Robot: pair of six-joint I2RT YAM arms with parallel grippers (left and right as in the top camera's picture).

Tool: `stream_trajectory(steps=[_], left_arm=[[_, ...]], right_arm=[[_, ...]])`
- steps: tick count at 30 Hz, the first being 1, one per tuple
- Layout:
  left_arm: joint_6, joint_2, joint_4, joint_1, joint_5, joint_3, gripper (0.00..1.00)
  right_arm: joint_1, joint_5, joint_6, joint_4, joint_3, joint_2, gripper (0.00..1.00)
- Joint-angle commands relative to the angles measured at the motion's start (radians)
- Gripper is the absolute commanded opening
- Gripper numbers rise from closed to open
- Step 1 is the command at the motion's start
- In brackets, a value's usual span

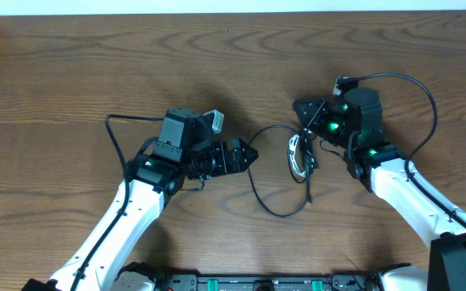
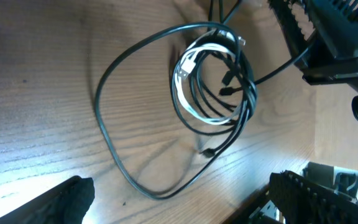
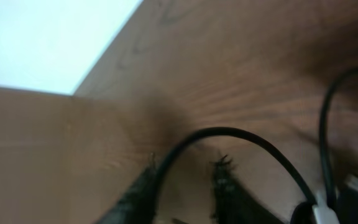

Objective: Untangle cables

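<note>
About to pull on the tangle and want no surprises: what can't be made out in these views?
Right wrist view: blur hides whether the right pincer grips the black cable.
Overhead: the white cable coil is too small to trace its crossings.
Left wrist view: the black cable runs off the top edge, the rest unseen.

Table (image 1: 71, 65): brown wood grain | beyond far edge: white surface (image 1: 217, 6) | light: even, soft shadows
</note>
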State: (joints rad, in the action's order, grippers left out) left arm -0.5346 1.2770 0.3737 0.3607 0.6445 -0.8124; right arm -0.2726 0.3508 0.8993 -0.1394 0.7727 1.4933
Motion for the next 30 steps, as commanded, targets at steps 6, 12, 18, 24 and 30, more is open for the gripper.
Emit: stream_trajectory(steps=[6,12,18,24,30], left_arm=[[0.016,-0.007,0.003,-0.002,-0.055,-0.010,0.96],[-0.025,-0.007,-0.010,-0.002,-0.062,-0.010,0.96],[-0.025,-0.007,-0.016,-0.002,-0.063,-0.010,0.96],[-0.025,-0.007,-0.019,-0.002,-0.063,-0.010,0.96],[-0.025,-0.007,-0.019,-0.002,-0.063,-0.010,0.96]], right_arm=[[-0.006,-0.001,-0.116,0.328,0.024,-0.085,0.75],[-0.006,-0.215,-0.157,0.644,0.024,-0.169,0.99],[-0.006,-0.431,-0.156,0.872,0.024,-0.248,0.99],[-0.006,-0.659,-0.144,1.069,0.025,-0.286,0.99],[-0.006,-0.554,-0.208,1.123,0.031,-0.325,0.95]])
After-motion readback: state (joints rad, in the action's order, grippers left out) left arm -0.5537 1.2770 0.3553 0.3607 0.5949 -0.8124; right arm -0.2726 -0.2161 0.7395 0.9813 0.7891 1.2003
